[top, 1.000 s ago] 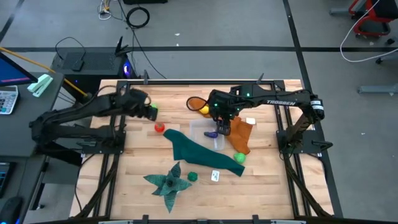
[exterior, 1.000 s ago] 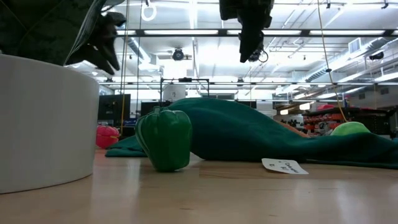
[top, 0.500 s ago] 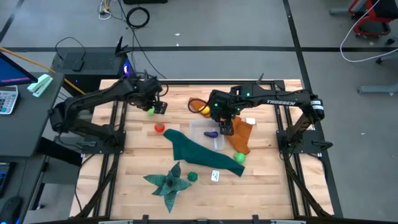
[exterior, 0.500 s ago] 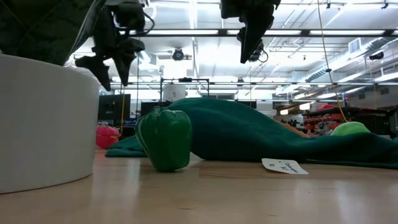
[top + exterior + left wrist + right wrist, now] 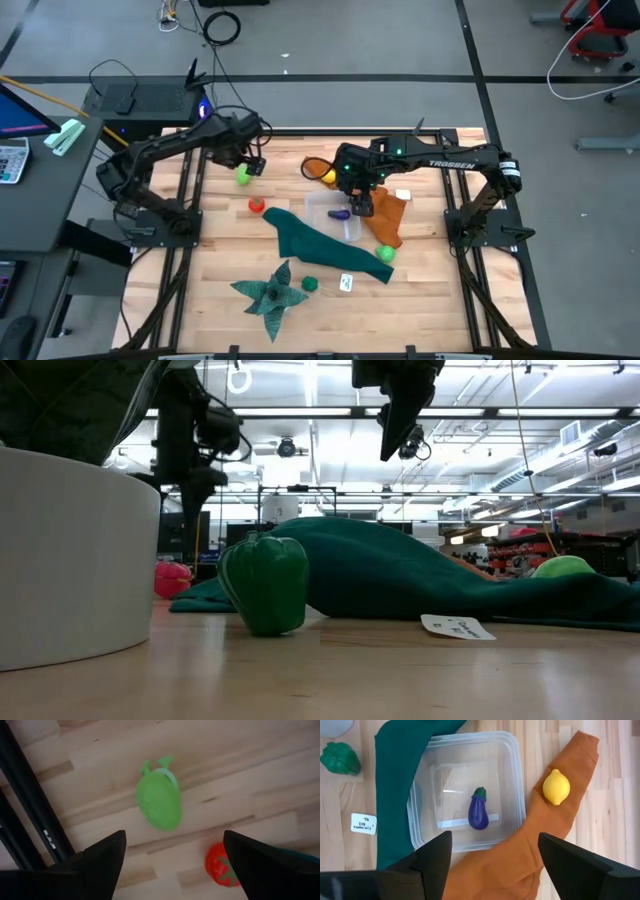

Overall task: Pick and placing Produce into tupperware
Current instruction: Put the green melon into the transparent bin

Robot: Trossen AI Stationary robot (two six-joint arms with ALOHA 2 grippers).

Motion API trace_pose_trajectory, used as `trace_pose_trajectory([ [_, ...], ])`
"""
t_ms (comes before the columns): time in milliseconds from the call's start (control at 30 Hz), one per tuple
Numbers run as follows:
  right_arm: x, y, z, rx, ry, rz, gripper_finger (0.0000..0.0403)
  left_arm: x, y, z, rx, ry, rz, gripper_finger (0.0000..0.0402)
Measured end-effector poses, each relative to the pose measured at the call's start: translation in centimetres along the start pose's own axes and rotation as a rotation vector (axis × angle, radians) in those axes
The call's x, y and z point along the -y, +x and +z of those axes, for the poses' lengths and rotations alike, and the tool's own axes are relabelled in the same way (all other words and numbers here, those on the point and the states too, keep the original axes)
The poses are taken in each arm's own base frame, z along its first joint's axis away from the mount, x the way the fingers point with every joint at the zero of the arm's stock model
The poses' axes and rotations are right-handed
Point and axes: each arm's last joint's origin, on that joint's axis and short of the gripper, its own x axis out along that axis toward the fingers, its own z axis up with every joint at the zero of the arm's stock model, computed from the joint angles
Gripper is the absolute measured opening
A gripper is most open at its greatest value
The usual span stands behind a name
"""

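A light green fruit (image 5: pixel 159 802) lies on the bare wood at the far left, and my left gripper (image 5: pixel 173 837) hangs open above it (image 5: pixel 250 163), touching nothing. A red tomato (image 5: pixel 222 865) lies close by. My right gripper (image 5: pixel 495 835) stands open above the clear tupperware (image 5: pixel 420 795), which holds a purple eggplant (image 5: pixel 479 812). A yellow lemon (image 5: pixel 556 787) rests on the orange cloth (image 5: pixel 520 860) beside the box. Another light green fruit (image 5: pixel 385 253) sits on the teal cloth (image 5: pixel 320 245), and a dark green pepper (image 5: pixel 309 284) stands nearer the front.
The teal cloth overlaps one side of the tupperware and the orange cloth lies against the other. A dark green star-shaped leafy piece (image 5: pixel 270 292) and a small white card (image 5: pixel 346 283) lie near the front edge. Bare wood shows at the front left and front right.
My left gripper has opened and turned to point down, while its arm has swung toward the table's far edge. The light green fruit still lies on the table below it. My right gripper has stayed above the tupperware.
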Motion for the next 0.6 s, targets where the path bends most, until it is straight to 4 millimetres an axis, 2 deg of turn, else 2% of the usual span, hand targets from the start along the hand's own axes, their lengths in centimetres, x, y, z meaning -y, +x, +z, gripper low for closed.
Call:
trace_pose_trajectory([
  [267, 0.0, 0.0, 0.0, 0.004, 0.022, 0.0, 0.0262, -0.3, 2.7, 1.4, -0.081, -0.008, 0.049, 0.0351],
  [600, -0.1, 0.0, 0.1, 0.006, 0.064, 0.001, 0.0262, 0.4, 5.9, 2.5, -0.14, 0.031, 0.075, 0.0365],
])
